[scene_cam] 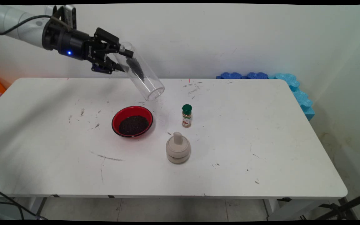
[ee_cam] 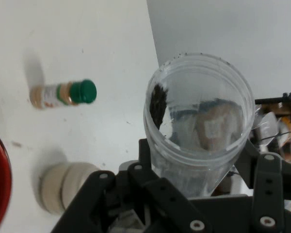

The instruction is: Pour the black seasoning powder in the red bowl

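So we've got the gripper (scene_cam: 121,59) up above the table's (scene_cam: 261,150) far left part, fingers clamped on the open end of a clear plastic jar (scene_cam: 142,76). The jar's tilted, closed bottom pointing down and to the right, hanging in the air just past the red bowl (scene_cam: 132,121). We can see a streak of dark grains stuck to the inside wall of the jar (ee_cam: 199,131). The bowl sits on the table with a heap of the same dark stuff in it. Right of the bowl there's 1 small spice bottle (scene_cam: 186,116) with a green cap, upright, and near that a beige lidded pot (scene_cam: 178,148).
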Robot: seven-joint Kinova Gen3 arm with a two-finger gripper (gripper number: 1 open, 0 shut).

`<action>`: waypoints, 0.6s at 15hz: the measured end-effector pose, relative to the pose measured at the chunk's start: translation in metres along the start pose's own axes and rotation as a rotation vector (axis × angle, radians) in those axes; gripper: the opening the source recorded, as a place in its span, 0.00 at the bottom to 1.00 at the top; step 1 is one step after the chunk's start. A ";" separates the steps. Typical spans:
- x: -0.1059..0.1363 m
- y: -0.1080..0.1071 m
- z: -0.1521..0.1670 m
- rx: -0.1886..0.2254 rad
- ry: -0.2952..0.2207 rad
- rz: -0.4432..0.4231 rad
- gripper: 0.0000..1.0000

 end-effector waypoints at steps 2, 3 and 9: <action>0.006 0.004 -0.001 0.012 0.009 0.099 0.00; 0.009 0.007 -0.001 0.019 0.014 0.148 0.00; 0.023 0.020 0.004 0.055 0.021 0.444 0.00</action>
